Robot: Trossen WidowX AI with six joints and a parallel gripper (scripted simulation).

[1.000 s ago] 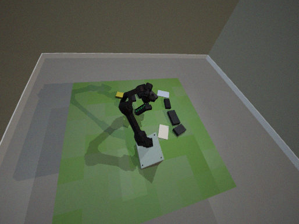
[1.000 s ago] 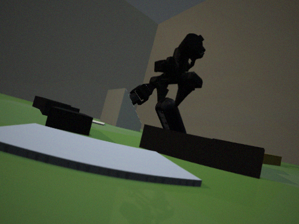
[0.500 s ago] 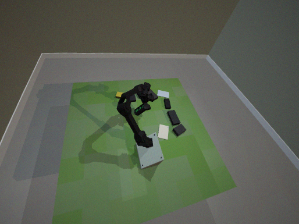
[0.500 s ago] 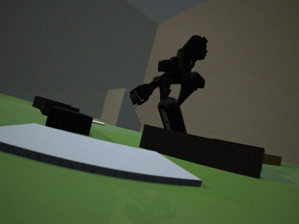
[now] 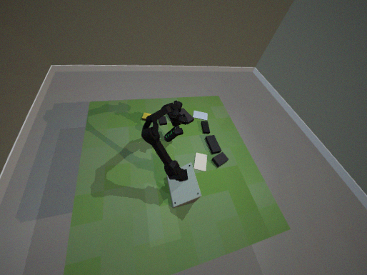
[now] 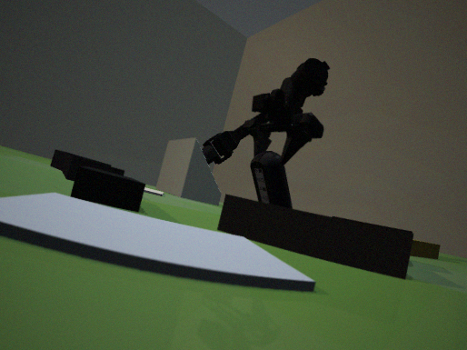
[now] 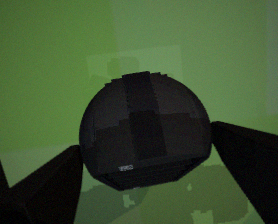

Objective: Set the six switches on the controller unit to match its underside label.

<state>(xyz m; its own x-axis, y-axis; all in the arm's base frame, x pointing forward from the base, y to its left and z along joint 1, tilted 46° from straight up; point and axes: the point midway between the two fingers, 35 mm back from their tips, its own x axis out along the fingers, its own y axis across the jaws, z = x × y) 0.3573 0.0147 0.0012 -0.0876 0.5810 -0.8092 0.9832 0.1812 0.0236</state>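
Note:
The dark grey controller unit is tipped steeply, one rounded end up. Green switch ends show along its upper left side in the top view; individual settings are too small to read. In the exterior view a pale strip with small squares shows on its left face; their filling is unclear. The wrist view shows the rounded end and a small white marking. My gripper is shut on the unit, one finger on each side of that end. The unit's lower end is hidden in the exterior view behind a dark block.
Dark blocks lie right of and beyond the arm. A pale blue plate, a cream plate and a yellow block lie around. The arm stands on a grey base.

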